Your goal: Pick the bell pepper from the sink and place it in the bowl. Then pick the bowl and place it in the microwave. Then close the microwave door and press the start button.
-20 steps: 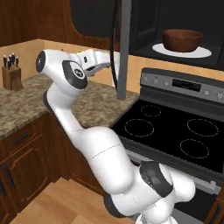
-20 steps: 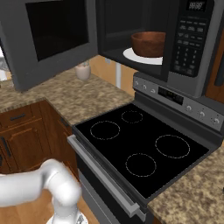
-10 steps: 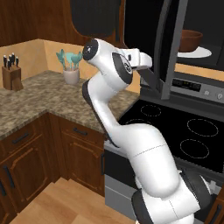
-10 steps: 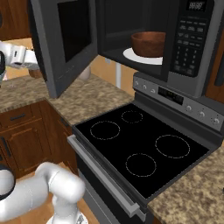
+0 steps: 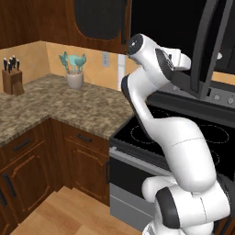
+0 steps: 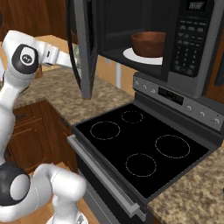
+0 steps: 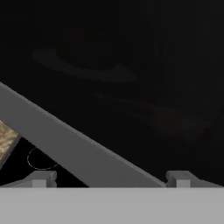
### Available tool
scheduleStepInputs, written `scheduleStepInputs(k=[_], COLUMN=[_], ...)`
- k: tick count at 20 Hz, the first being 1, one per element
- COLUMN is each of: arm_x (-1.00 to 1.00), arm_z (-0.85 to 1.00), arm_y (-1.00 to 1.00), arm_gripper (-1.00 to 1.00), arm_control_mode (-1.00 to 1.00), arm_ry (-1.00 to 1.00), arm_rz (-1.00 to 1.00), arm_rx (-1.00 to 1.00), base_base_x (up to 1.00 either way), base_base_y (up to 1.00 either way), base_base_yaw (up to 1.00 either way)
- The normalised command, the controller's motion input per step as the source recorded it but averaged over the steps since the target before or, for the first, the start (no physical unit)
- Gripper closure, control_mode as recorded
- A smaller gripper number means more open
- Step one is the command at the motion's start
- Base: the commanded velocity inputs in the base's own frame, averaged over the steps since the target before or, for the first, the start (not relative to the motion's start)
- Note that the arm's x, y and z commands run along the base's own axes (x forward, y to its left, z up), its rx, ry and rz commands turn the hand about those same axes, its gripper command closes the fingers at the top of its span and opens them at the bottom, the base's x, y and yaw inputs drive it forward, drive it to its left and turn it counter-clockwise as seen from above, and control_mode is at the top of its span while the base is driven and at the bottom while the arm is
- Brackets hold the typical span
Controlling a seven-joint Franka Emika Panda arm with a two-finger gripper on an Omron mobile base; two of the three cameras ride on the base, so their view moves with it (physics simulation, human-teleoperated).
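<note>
The microwave (image 6: 188, 43) hangs above the stove with its cavity showing. Inside, the dark reddish-brown bowl (image 6: 148, 43) sits on the white turntable plate (image 6: 131, 55). The microwave door (image 6: 84, 48) stands about half shut, nearly edge-on in the right base view. My gripper (image 5: 195, 89) presses against the outer face of the microwave door (image 5: 212, 46). In the hand view my gripper (image 7: 112, 179) is open and empty, its fingertips (image 7: 41, 178) spread wide close to the door's dark glass (image 7: 131, 65) and grey frame (image 7: 78, 148). The bell pepper and the sink are out of view.
A black cooktop (image 6: 140, 144) with an oven handle (image 6: 100, 175) lies below the microwave. The granite counter (image 5: 69, 105) runs left, carrying a knife block (image 5: 11, 78) and a utensil holder (image 5: 73, 73). Wooden cabinets (image 5: 27, 160) stand under it.
My arm has swung right with the hand against the microwave door, and the door has turned from wide open to about half shut. The bowl has stayed put.
</note>
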Motion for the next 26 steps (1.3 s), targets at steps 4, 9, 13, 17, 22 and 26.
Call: scheduleStepInputs(k=[4, 9, 13, 17, 22, 26], arm_x=[0.37, 0.46, 0.62, 0.47, 0.54, 0.62], arm_z=[0.25, 0.23, 0.03, 0.01, 0.01, 0.0], arm_y=[-1.0, -0.94, -0.6, -0.64, -0.69, -0.61], arm_gripper=[-1.0, -1.0, -1.0, -1.0, -1.0, -1.0], arm_control_mode=[-1.0, -1.0, -1.0, -1.0, -1.0, -1.0], arm_ry=[-0.09, -0.16, -0.18, -0.08, 0.01, 0.01], arm_rz=[-0.11, -0.05, 0.0, 0.0, 0.0, 0.01], arm_rx=[0.06, 0.08, 0.09, 0.12, 0.15, 0.12], base_base_x=[0.0, 0.0, 0.0, 0.0, 0.0, 0.0], base_base_y=[0.0, 0.0, 0.0, 0.0, 0.0, 0.0], base_base_yaw=[0.0, 0.0, 0.0, 0.0, 0.0, 0.0])
